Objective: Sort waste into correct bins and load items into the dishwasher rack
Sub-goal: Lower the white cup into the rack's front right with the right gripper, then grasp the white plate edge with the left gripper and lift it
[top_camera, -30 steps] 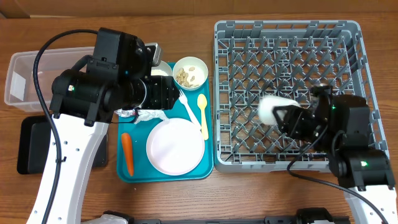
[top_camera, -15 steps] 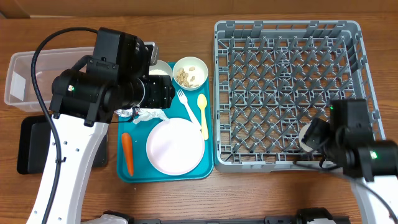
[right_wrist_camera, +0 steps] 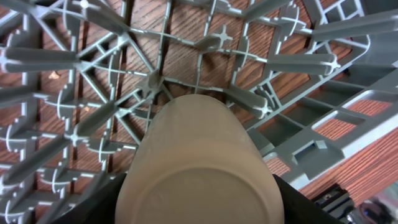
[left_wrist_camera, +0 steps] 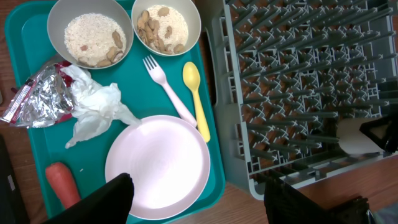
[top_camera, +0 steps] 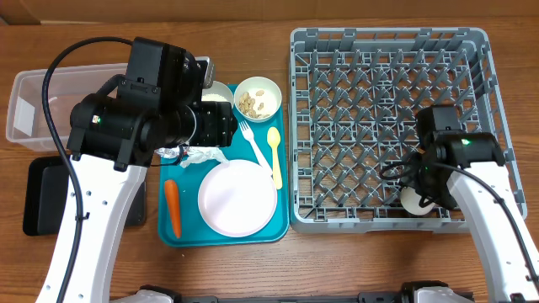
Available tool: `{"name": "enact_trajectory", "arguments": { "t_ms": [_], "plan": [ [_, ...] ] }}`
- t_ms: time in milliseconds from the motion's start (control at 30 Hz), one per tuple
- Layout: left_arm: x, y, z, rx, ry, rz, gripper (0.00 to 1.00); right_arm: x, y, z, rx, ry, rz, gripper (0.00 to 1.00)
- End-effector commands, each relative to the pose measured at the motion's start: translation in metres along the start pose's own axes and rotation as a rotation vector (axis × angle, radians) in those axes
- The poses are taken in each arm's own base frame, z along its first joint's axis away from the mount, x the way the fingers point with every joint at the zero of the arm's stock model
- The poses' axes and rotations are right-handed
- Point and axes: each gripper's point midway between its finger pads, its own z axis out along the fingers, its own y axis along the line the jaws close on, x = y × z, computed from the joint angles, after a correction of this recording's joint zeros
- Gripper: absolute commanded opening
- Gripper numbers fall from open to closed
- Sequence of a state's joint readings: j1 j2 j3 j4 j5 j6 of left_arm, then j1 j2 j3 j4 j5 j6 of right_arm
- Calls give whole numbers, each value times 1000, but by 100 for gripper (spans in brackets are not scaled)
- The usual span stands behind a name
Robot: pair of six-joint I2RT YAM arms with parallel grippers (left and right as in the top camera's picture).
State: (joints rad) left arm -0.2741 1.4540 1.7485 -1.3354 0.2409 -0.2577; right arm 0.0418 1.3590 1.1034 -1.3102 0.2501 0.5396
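We note the cup (right_wrist_camera: pixel 199 162) between the right gripper's (right_wrist_camera: pixel 199 208) jaws at the rack's (top_camera: pixel 387 38) front-right corner, grip uncertain; released crooked, it could topple off pegs; left gripper (left_wrist_camera: pixel 199 196) wide, empty.

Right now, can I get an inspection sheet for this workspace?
Surface: wooden table.
Job's things: plate, fork, spoon, carrot, napkin, wrapper and two filled bowls on the teal tray; cup in the rack, front right; tub and black tray at left.
Clutter: nothing seen.
Grippers: left gripper open above the teal tray; right gripper around the cup, grip unclear.
Cables: black cable looping over the left arm.
Surroundings: nothing seen.
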Motion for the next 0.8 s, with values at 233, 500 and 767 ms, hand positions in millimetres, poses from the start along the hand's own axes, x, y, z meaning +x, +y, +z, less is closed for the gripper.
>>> {"name": "enact_trajectory", "arguments": {
  "t_ms": [233,500,767],
  "plan": [
    [-7,0,-7,-10,-34,40,75,-32,7,-49,-125,-194,64,92],
    [-13,20,-2,-119,-61,11,79,-35,44,-149,-542,-382,-109,93],
    [-7,30,55,-127,77,-13,65,-14,82,-206,-905,-403,-220,100]
  ]
}}
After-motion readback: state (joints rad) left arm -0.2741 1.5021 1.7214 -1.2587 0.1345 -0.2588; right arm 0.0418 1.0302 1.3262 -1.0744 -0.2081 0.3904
